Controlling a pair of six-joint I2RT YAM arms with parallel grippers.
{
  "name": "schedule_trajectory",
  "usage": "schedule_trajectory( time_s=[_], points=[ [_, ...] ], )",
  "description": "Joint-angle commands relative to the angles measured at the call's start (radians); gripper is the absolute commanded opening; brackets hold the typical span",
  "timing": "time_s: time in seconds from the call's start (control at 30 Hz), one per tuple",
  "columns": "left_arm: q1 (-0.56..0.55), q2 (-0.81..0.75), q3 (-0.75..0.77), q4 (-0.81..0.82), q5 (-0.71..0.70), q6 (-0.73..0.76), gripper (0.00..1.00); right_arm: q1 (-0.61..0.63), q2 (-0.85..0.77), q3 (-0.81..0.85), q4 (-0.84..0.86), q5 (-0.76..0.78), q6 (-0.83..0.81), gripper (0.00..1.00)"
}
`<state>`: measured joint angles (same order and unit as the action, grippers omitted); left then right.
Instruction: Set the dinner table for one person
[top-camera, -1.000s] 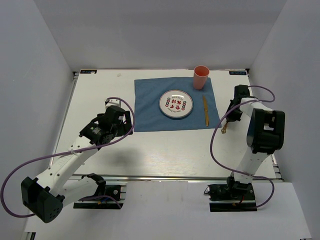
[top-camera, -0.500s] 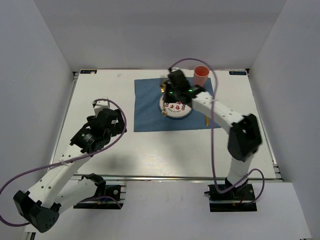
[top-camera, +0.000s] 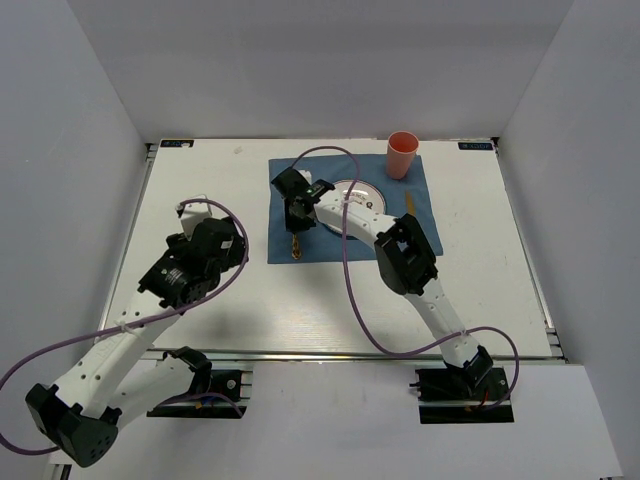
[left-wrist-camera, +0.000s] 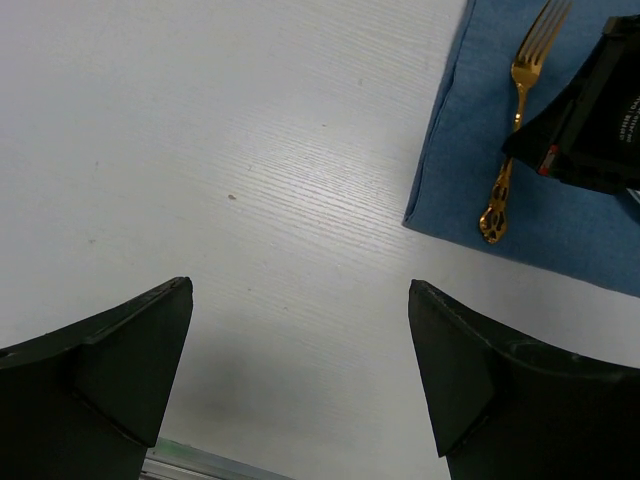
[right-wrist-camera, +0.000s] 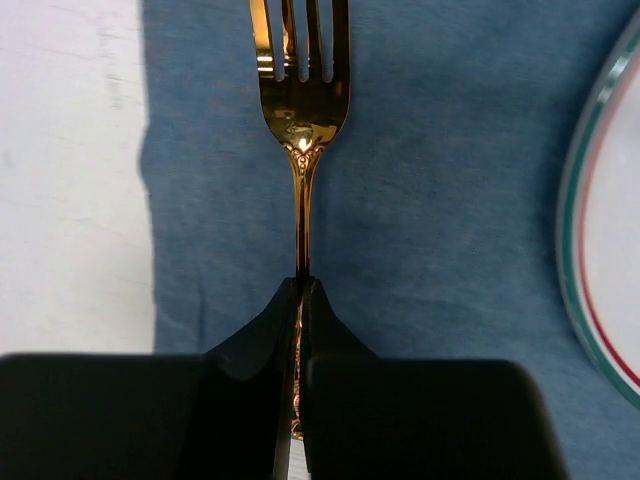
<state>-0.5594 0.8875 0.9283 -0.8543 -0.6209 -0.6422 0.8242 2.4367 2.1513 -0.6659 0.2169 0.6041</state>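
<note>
My right gripper (top-camera: 296, 218) reaches across the dinner table (top-camera: 480, 260) to the left part of the blue placemat (top-camera: 282, 190). It is shut on the handle of a gold fork (top-camera: 295, 246). In the right wrist view the fingers (right-wrist-camera: 301, 285) pinch the fork (right-wrist-camera: 300, 120) mid-handle, tines pointing away, low over the cloth (right-wrist-camera: 450, 150). I cannot tell whether the fork rests on it. The plate (top-camera: 358, 190) lies just right of the fork, partly hidden by the arm. My left gripper (top-camera: 222, 240) is open and empty over bare table, left of the placemat; it sees the fork (left-wrist-camera: 515, 110).
A pink cup (top-camera: 402, 154) stands at the placemat's far right corner. A gold knife (top-camera: 409, 203) lies right of the plate, partly under my right arm. The plate's rim (right-wrist-camera: 600, 250) shows at the right wrist view's right edge. Walls enclose three sides of the table.
My right arm swung from the table's right side, over the plate, to the placemat's left part, carrying the fork. My left arm drew back slightly to the left.
</note>
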Motion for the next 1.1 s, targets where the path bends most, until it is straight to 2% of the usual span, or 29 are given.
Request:
schedule_trajectory(
  time_s=[0.0, 0.3, 0.5, 1.07],
  points=[
    [0.003, 0.001, 0.014, 0.000, 0.001, 0.007, 0.98, -0.005, -0.028, 0.009, -0.026, 0.073, 0.029, 0.00],
    [0.003, -0.005, 0.009, 0.009, 0.015, 0.016, 0.98, -0.013, -0.054, -0.042, -0.017, 0.122, 0.057, 0.00],
    [0.003, -0.004, 0.009, 0.012, 0.021, 0.018, 0.98, -0.026, -0.001, 0.018, -0.046, 0.085, 0.062, 0.00],
    [0.003, -0.019, 0.006, 0.017, 0.030, 0.026, 0.98, -0.023, -0.002, -0.042, 0.003, 0.021, 0.092, 0.02]
  ],
)
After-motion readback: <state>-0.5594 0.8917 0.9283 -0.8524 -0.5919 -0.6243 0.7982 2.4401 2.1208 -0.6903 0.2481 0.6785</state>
